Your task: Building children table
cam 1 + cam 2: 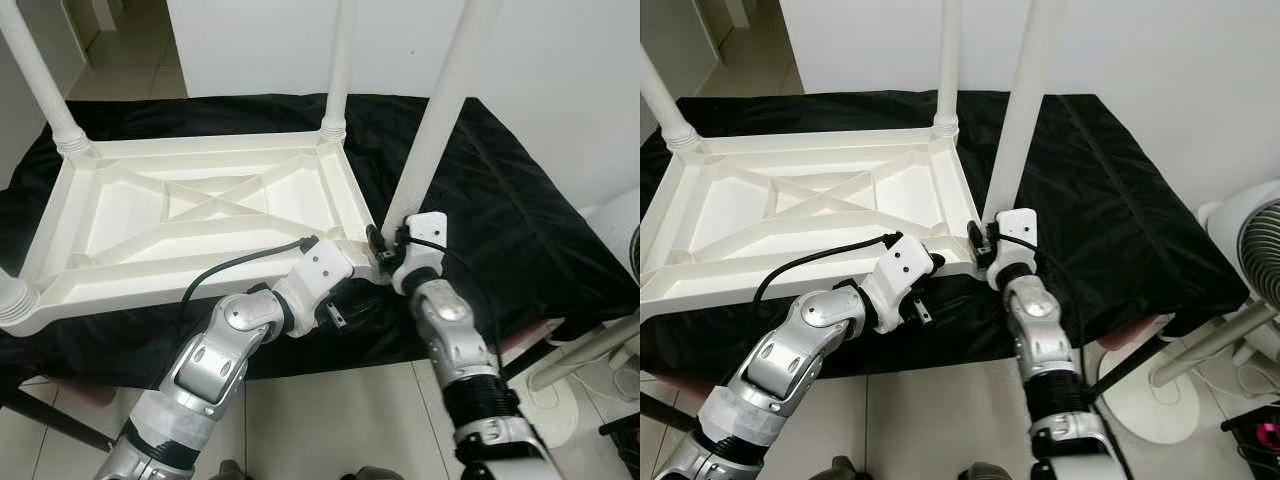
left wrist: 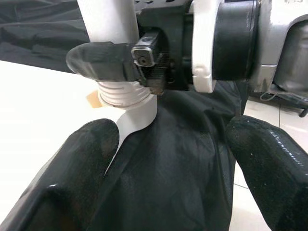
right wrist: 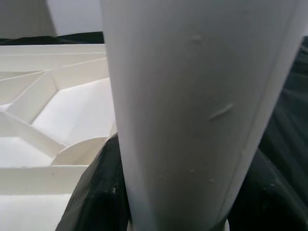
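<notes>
The right claw [image 1: 385,245] clasps the last leg [image 1: 440,120] at the upturned tabletop's [image 1: 200,215] near corner socket; the left claw [image 2: 168,159] gapes empty beside it. Next: likely twist the leg home.

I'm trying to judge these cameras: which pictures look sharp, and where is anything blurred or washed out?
Left eye view: evenly lit and sharp; the upturned white table reads clearly on the black cloth. Left wrist view: its own fingers loom soft and out of focus, while the right gripper on the table leg is sharper. Right wrist view: that leg is so close it looks pale and nearly featureless.
</notes>
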You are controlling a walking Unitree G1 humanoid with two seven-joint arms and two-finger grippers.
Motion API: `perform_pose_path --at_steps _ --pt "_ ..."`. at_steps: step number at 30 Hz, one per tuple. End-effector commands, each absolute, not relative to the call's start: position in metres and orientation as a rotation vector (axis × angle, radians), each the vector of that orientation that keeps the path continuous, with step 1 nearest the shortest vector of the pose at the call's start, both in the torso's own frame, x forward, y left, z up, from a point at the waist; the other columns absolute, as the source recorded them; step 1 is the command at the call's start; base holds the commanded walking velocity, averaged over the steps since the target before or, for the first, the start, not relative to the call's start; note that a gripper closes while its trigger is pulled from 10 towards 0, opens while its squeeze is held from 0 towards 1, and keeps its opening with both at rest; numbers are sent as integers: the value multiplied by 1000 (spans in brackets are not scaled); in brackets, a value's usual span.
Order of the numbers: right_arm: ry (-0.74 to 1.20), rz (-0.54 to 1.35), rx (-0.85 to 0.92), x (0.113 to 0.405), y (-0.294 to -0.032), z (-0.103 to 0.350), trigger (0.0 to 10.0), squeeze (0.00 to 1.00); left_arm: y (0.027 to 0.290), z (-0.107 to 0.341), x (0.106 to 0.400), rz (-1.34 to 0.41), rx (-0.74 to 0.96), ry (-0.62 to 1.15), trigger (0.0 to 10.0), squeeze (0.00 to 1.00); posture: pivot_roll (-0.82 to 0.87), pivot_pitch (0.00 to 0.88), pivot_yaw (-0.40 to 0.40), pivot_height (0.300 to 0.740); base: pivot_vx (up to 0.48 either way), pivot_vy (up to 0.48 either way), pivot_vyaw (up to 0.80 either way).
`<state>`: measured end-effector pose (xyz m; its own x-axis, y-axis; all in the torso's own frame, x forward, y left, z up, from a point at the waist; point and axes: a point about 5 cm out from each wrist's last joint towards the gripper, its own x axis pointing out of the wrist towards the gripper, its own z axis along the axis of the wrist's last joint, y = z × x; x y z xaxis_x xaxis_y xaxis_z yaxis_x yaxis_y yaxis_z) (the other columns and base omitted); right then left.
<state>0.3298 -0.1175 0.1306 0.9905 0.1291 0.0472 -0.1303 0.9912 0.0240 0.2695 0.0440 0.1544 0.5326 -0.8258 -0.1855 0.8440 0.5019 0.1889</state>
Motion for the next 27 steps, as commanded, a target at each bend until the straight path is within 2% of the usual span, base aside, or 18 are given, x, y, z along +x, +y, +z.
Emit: perform_pose_path --at_steps 1,5,9,10,11,16,20,21,27 --pt "36 75 54 326 -120 115 10000 0 43 154 271 -1013 278 76 10000 0 -159 39 19 740 0 0 0" --pt "17 88 104 326 -94 123 10000 0 43 156 274 -1011 282 70 10000 0 -134 34 30 740 0 0 0" --pt "-4 126 87 326 -96 127 10000 0 45 157 274 -999 284 67 10000 0 -117 36 11 740 0 0 0" --pt "-12 133 94 326 -99 129 10000 451 47 157 274 -986 286 70 10000 0 -112 36 4 740 0 0 0" --pt "-21 140 94 326 -102 130 10000 1000 49 156 274 -976 283 73 10000 0 -104 35 -5 740 0 0 0" --pt "-44 146 89 326 -105 135 10000 1000 50 155 272 -960 276 77 10000 0 -93 36 -12 740 0 0 0" --pt "-108 197 45 327 -123 141 10000 1000 51 155 271 -944 269 78 10000 0 -85 41 -27 740 0 0 0" --pt "-116 237 26 325 -129 142 10000 0 51 155 271 -942 268 79 10000 0 -85 41 -27 740 0 0 0" --pt "-99 414 -20 318 -151 139 10000 0 51 155 270 -939 268 80 10000 0 -81 44 -30 740 0 0 0"
